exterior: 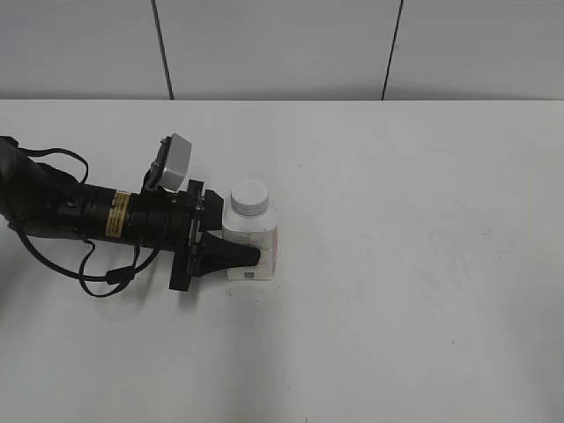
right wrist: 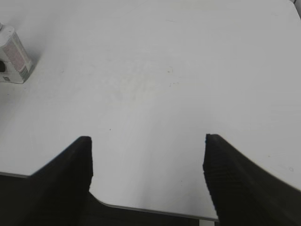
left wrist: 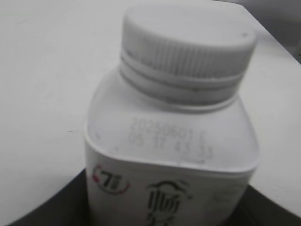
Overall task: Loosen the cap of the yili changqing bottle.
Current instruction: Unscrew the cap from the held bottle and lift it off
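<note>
The yili changqing bottle stands upright on the white table, left of centre. Its white ribbed cap is screwed on. My left gripper reaches in from the left and is shut on the bottle's body, with one black finger across its front and the other hidden behind it. The left wrist view shows the bottle and cap close up between the dark fingers. My right gripper is open and empty over the table's near edge. It is out of the exterior view. The bottle shows far off at upper left in its view.
The white table stretches to the right of the bottle. A grey panelled wall stands behind it. The left arm's black cable loops on the table at the left.
</note>
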Controlling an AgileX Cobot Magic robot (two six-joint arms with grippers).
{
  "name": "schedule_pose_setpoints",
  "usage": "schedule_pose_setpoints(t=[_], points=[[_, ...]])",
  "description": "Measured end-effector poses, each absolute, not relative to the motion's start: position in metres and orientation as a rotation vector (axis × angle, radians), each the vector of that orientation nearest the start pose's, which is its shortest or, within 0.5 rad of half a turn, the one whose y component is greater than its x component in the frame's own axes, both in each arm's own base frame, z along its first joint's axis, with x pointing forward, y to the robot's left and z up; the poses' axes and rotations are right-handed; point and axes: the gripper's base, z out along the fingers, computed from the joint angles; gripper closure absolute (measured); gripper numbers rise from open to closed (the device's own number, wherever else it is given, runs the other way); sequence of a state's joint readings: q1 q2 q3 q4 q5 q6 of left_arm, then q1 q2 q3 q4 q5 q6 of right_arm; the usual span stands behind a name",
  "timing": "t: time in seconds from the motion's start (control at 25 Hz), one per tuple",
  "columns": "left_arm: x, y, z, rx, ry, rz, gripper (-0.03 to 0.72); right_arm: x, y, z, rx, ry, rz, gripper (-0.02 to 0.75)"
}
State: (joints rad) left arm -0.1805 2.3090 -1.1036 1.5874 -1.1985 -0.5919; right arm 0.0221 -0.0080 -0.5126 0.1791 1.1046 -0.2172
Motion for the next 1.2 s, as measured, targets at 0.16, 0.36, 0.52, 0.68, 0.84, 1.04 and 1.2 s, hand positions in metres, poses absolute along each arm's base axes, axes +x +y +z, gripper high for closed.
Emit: schedule_pose_setpoints(t=[0.16, 0.36, 0.52, 0.68, 0.84, 1.04, 1.2], points=[[0.34, -0.148, 0.06, 1.414, 1.534, -1.112, 0.291, -0.01, 0.014, 0.278, -0.26, 2.038, 0.094, 0.16], [0.34, -0.148, 0.06, 1.415, 1.534, -1.112, 0.291, -0.01, 0.014, 0.279, -0.245, 2.039, 0.103, 0.16], [0.34, -0.148, 0.059, 1.416, 1.534, -1.112, 0.291, -0.001, 0.014, 0.279, -0.239, 2.091, 0.112, 0.16], [0.34, -0.148, 0.06, 1.417, 1.533, -1.114, 0.291, 0.008, 0.015, 0.279, -0.239, 2.15, 0.119, 0.16], [0.34, -0.148, 0.06, 1.417, 1.533, -1.114, 0.291, 0.025, 0.015, 0.278, -0.217, 2.261, 0.144, 0.16], [0.34, -0.148, 0.06, 1.417, 1.533, -1.114, 0.291, 0.05, 0.021, 0.278, -0.166, 2.415, 0.256, 0.16], [0.34, -0.148, 0.06, 1.417, 1.532, -1.114, 0.291, 0.067, 0.022, 0.29, -0.157, 2.465, 0.287, 0.16]])
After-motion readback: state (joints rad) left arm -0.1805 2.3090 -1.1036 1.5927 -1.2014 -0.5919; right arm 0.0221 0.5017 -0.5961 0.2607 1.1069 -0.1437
